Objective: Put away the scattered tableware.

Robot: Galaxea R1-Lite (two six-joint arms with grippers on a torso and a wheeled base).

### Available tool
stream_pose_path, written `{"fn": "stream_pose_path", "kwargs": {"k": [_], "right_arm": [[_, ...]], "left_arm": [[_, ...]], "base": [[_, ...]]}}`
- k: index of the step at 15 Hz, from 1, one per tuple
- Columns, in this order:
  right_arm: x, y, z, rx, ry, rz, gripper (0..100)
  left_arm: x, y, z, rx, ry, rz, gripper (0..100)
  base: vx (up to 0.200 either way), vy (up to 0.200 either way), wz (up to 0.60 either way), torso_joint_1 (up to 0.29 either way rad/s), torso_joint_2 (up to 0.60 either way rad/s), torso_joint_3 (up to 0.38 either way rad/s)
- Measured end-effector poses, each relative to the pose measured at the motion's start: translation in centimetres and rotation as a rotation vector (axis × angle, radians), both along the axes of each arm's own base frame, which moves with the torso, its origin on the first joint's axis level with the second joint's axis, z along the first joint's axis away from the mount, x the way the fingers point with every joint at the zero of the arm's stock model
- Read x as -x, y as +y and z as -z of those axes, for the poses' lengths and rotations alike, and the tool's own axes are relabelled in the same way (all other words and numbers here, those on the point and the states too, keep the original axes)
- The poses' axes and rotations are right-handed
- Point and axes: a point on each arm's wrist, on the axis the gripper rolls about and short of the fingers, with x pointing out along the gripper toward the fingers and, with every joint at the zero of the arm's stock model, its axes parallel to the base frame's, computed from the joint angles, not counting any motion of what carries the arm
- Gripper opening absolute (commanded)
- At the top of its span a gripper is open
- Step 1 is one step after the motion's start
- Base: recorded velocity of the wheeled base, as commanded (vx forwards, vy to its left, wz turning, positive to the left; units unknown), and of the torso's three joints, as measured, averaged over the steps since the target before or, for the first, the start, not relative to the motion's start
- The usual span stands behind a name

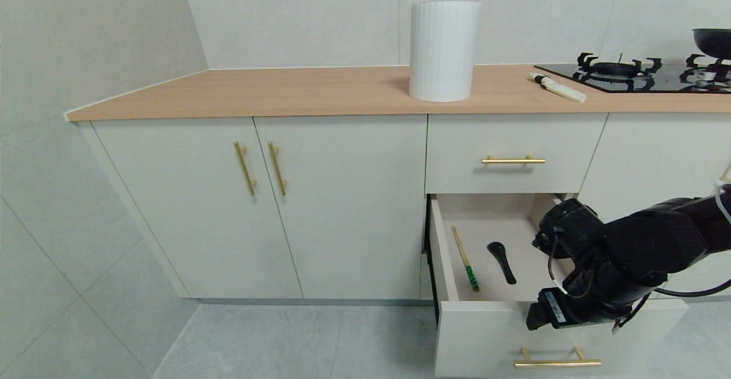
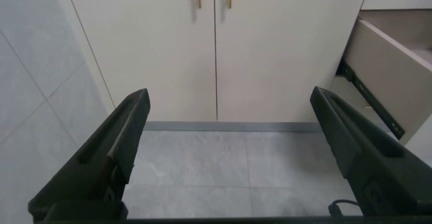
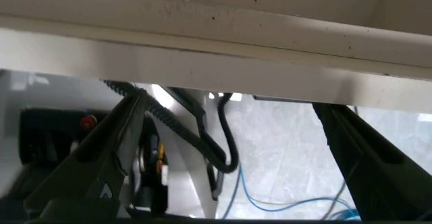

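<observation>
my right arm (image 1: 645, 253) hangs over the front right corner of the open drawer (image 1: 485, 333), low against its front panel. in the right wrist view my right gripper (image 3: 229, 170) has its fingers (image 3: 101, 163) spread wide with nothing between them. a pale panel edge runs across just past the tips, and i cannot tell whether they touch it.

inside the drawer, a pair of chopsticks (image 1: 465, 259) with green ends lies along the left wall, pointing toward the front. a black spoon (image 1: 501, 262) lies just beside them, nearer the middle of the drawer floor, apart from the chopsticks. the drawer's gold handle (image 1: 557, 362) sits at the lower edge of the front panel.

my left gripper (image 2: 236, 163) is also wide open and empty, held low over the grey floor and facing the two cabinet doors (image 2: 216, 48).

on the countertop (image 1: 285, 91) a white ribbed canister (image 1: 444, 51) stands upright near the front edge. a white-handled utensil (image 1: 557, 87) lies to its right, just beside the black stove (image 1: 639, 76). a dark pan (image 1: 714, 41) rests on the far burner. the upper drawer (image 1: 513, 139) is shut.
</observation>
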Motion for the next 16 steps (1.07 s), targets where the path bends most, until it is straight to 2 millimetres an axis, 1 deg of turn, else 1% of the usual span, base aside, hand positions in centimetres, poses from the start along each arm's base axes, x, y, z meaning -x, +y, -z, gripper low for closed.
{"fn": "stream_pose_path", "kwargs": {"k": [4,9,13,16], "right_arm": [[-0.7,0.2,0.1,-0.014,-0.026,0.011,100],[-2.1,0.1,0.3,-0.013,-0.068,0.033,100],[-3.6,0.2,0.6,-0.003,-0.084,0.046,100],[-5.0,0.2,1.2,0.019,-0.135,0.072,100]], "left_arm": [[0.0,0.0,0.0,0.0,0.0,0.0,100],[0.0,0.0,0.0,0.0,0.0,0.0,100],[0.0,0.0,0.0,0.0,0.0,0.0,100],[0.0,0.0,0.0,0.0,0.0,0.0,100]], "base": [[0.0,0.0,0.0,0.0,0.0,0.0],[0.0,0.0,0.0,0.0,0.0,0.0],[0.0,0.0,0.0,0.0,0.0,0.0],[0.0,0.0,0.0,0.0,0.0,0.0]]}}
